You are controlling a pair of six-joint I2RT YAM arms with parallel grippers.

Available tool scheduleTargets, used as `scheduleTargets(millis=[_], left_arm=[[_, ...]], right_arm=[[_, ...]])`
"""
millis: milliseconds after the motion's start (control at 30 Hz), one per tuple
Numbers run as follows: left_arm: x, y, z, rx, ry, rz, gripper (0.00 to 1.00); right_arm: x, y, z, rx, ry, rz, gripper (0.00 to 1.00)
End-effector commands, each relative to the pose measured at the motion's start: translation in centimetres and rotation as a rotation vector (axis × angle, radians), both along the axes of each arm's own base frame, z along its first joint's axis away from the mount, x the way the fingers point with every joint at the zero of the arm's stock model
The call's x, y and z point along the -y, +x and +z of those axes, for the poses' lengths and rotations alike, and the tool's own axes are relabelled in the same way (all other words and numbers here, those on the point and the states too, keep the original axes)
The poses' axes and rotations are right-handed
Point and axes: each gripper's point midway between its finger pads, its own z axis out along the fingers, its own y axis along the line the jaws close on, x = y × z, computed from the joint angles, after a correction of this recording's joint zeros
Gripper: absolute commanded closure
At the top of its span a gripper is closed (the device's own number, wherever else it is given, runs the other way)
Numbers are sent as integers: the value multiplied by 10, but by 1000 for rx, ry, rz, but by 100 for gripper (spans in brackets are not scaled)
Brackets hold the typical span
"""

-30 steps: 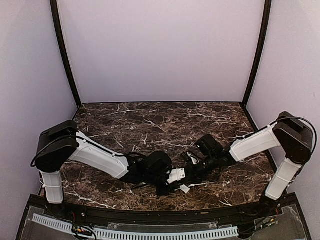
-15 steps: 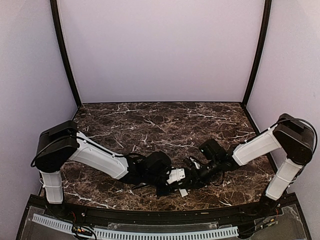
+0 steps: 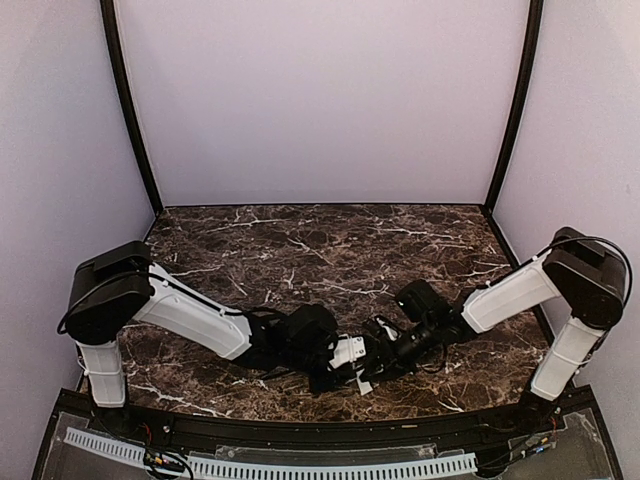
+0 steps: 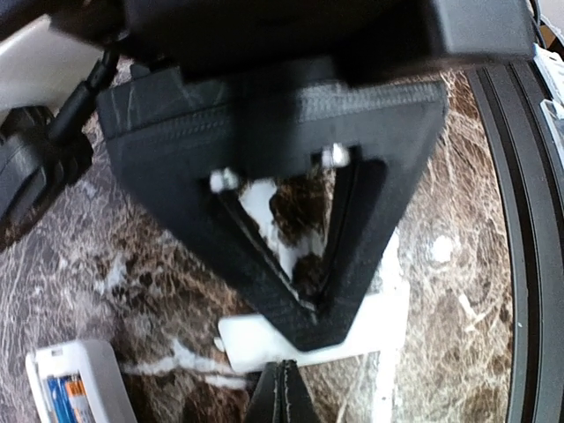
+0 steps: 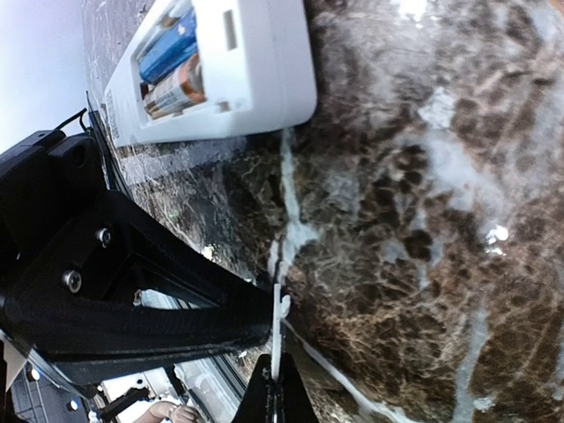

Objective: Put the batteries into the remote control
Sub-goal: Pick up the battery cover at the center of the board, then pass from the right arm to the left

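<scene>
The white remote control [image 5: 256, 66] lies back-up on the marble, its compartment open. A blue battery [image 5: 172, 42] and a copper-tan battery [image 5: 172, 90] sit inside it. In the left wrist view the remote control [image 4: 92, 379] shows at lower left, and in the top view it [image 3: 348, 350] lies between the two wrists. My right gripper [image 5: 278, 392] is shut on a thin white cover plate [image 5: 278, 330], seen edge-on. My left gripper [image 4: 283, 388] is shut and empty, its tips at the cover plate's [image 4: 256, 339] lower edge. Both arms meet near the table's front middle.
The table's black front rail [image 4: 529, 220] runs close in front of the cover plate. A white slotted cable strip [image 3: 270, 466] lies below it. Purple walls enclose the marble top [image 3: 320, 250]. A person's hand [image 5: 167, 412] shows beyond the rail.
My right gripper has closed onto the cover plate and shifted slightly toward the front edge. The left arm has barely moved and stays shut.
</scene>
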Motion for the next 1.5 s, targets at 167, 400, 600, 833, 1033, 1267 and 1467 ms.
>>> scheduleTargets(millis=[167,400,600,833,1033,1267,1467], left_arm=[[-42,-13,59,-116,-68,40,80],[-59,-29,172,-127,-279,20,62],[-57,-27,266,-86,-503,14,50],[-45,-21,335,4,-678,-26,35],[-32,-12,351,30,-689,-49,52],[-27,-13,355,49,-683,-96,82],[-24,-17,355,50,-686,-138,89]], right_arm=[[-3,7,70,293,63,207,100],[-9,7,211,805,355,373,100],[-22,12,308,1119,581,378,100],[-35,5,373,1284,799,387,100],[-36,-3,386,1329,856,406,100],[-35,-6,386,1331,873,408,100],[-39,-1,378,1317,850,413,100]])
